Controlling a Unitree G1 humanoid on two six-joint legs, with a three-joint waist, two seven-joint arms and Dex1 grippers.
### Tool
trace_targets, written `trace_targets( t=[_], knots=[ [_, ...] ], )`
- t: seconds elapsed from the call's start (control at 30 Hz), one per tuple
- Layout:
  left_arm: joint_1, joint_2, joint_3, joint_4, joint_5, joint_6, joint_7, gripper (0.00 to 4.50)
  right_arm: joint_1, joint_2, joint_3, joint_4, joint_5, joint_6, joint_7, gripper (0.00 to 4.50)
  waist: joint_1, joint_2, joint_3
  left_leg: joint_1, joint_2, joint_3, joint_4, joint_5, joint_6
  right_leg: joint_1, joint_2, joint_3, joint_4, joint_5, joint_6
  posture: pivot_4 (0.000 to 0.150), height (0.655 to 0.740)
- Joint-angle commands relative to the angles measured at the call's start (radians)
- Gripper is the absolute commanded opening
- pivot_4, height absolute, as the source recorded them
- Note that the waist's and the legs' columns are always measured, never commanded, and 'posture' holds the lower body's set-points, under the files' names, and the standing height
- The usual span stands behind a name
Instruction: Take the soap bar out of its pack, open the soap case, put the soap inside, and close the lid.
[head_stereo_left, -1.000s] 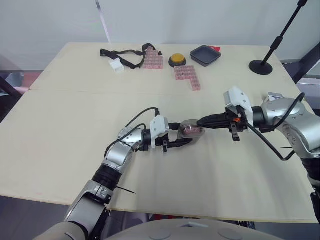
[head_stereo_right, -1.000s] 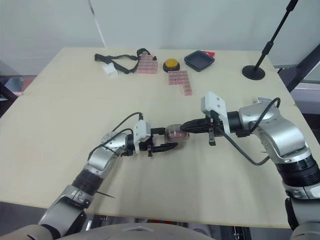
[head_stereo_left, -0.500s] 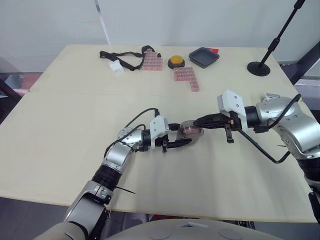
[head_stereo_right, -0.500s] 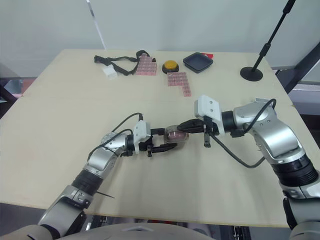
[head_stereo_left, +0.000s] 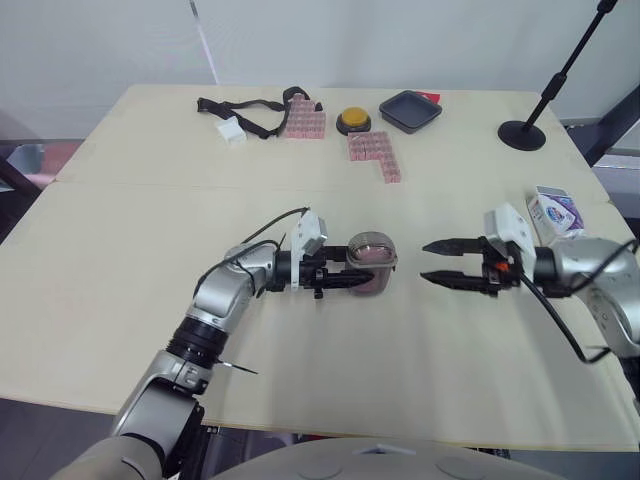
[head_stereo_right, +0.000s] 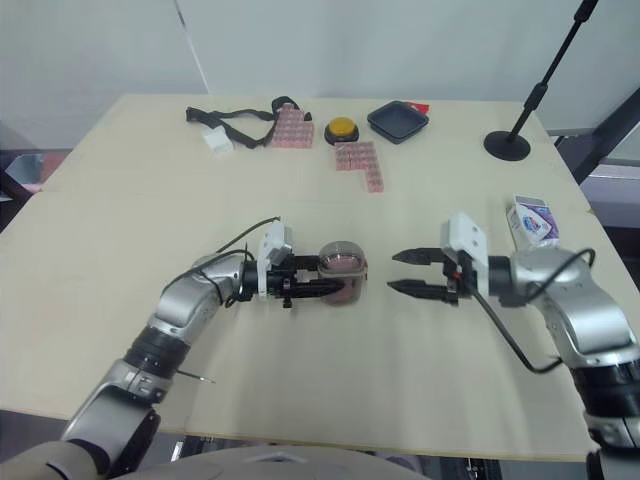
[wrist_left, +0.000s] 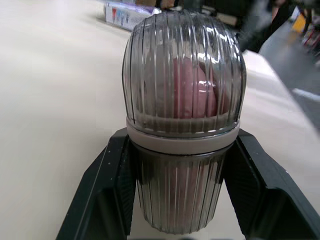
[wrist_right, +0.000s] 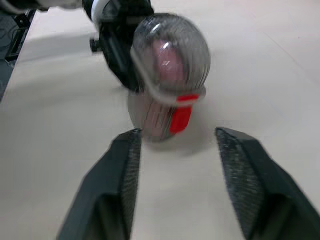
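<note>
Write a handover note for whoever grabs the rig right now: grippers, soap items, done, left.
Left gripper: shut on the soap case, one finger on each side of its lower half; the case stands upright on the table.
Right gripper: open, holding nothing, apart from the case on the robot's left of it.
Soap: pink, inside the case under the ribbed lid.
Soap pack: on the table by the right arm.
Done: soap is in the case; lid looks seated on the base.
Left: check that the red clasp is latched (cannot tell), then release the case.

A lab: plain worktable, yellow push-button, black stand.
</note>
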Motion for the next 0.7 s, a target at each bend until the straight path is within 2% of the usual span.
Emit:
trace_targets(
  t=[0.03, 0.1, 0.33, 0.6, 0.7],
  knots=[
    [-0.022, 0.027, 0.034, -0.055, -0.103, 0.251, 0.017, 2.08, 0.045, 0.01, -0.05, -0.029, 0.018, -0.068, 0.007, 3.88, -0.002, 0.0, 0.0, 0.0, 0.0, 0.0, 0.0, 0.0, 0.0, 0.0, 0.0, 0.0, 0.0, 0.0, 0.0, 0.15, 0.74],
    [-0.048, 0.031, 0.063, -0.047, -0.173, 0.445, 0.051, 2.08, 0.087, 0.023, -0.049, -0.032, 0.014, -0.097, 0.008, 4.45, -0.001, 0.0, 0.0, 0.0, 0.0, 0.0, 0.0, 0.0, 0.0, 0.0, 0.0, 0.0, 0.0, 0.0, 0.0, 0.15, 0.74],
    [-0.083, 0.033, 0.076, 0.0, -0.216, 0.779, 0.18, 2.08, 0.139, 0.061, -0.042, -0.018, 0.011, -0.158, 0.006, 4.45, -0.001, 0.0, 0.0, 0.001, -0.001, 0.0, 0.0, 0.0, 0.0, 0.0, -0.001, 0.0, -0.001, 0.0, 0.0, 0.15, 0.74],
    [-0.127, -0.036, 0.147, 0.132, -0.199, 0.897, 0.305, 2.08, 0.146, 0.079, -0.019, 0.033, -0.021, -0.221, 0.013, 4.45, 0.003, 0.0, 0.0, 0.003, -0.002, -0.001, -0.001, 0.0, 0.0, 0.005, -0.001, -0.001, -0.004, 0.0, 0.0, 0.15, 0.74],
    [-0.147, -0.032, 0.122, 0.165, -0.17, 0.883, 0.303, 2.08, 0.137, 0.084, -0.009, 0.048, -0.033, -0.236, 0.012, 4.45, 0.003, 0.0, 0.0, 0.005, -0.003, -0.001, -0.001, -0.001, 0.001, 0.008, -0.003, -0.001, -0.005, 0.0, 0.0, 0.15, 0.74]
  ],
)
